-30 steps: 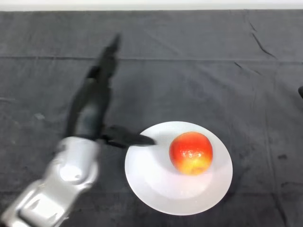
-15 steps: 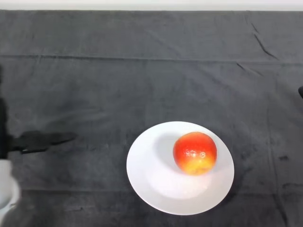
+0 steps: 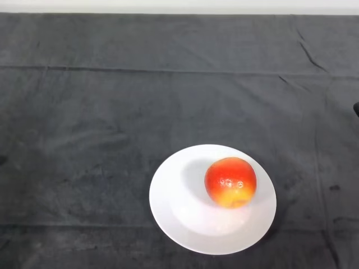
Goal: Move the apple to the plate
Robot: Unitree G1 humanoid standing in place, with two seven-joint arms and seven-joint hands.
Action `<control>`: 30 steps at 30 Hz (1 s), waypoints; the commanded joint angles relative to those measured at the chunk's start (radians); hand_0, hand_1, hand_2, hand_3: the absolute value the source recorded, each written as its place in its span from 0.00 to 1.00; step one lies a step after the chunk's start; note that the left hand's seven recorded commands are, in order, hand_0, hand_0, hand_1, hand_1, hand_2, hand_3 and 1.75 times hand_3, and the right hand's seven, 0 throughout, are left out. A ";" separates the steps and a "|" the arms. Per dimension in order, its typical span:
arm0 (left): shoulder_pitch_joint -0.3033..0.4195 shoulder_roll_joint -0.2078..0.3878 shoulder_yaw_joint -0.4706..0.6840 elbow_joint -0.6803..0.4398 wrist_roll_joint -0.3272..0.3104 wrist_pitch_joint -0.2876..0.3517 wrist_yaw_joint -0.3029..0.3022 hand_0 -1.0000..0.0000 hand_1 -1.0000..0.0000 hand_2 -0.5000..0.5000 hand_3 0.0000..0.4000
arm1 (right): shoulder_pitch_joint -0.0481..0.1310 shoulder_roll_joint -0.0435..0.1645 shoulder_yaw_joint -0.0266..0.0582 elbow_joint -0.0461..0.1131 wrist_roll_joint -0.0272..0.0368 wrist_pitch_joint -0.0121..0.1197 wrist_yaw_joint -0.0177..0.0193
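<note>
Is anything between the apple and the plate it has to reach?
No. The apple already sits on the plate, toward its right side, so nothing separates them. Only the dark cloth surrounds the plate, and no other object is near it.

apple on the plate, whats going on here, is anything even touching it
Nothing is handling anything at this moment. A red and yellow apple sits on a white plate, slightly right of the plate's centre, and the plate rests on the dark cloth over the table. A dark tip of the robot's gripper shows at the right edge of the head view. Judging by how things lie, the apple already looks to be where the task wants it.
</note>
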 commanded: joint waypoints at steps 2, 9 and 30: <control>0.023 0.027 0.063 0.050 -0.015 -0.036 0.010 1.00 1.00 0.50 0.00 | -0.013 -0.025 -0.0059 -0.011 0.0024 -0.007 -0.0020; 0.026 0.007 0.131 0.111 -0.027 -0.075 0.006 1.00 1.00 0.50 0.00 | -0.013 -0.026 -0.0061 -0.010 0.0025 -0.007 -0.0019; -0.055 -0.007 0.226 0.377 -0.047 -0.232 -0.050 1.00 1.00 0.50 0.00 | -0.014 -0.027 -0.0065 -0.007 0.0026 -0.007 -0.0009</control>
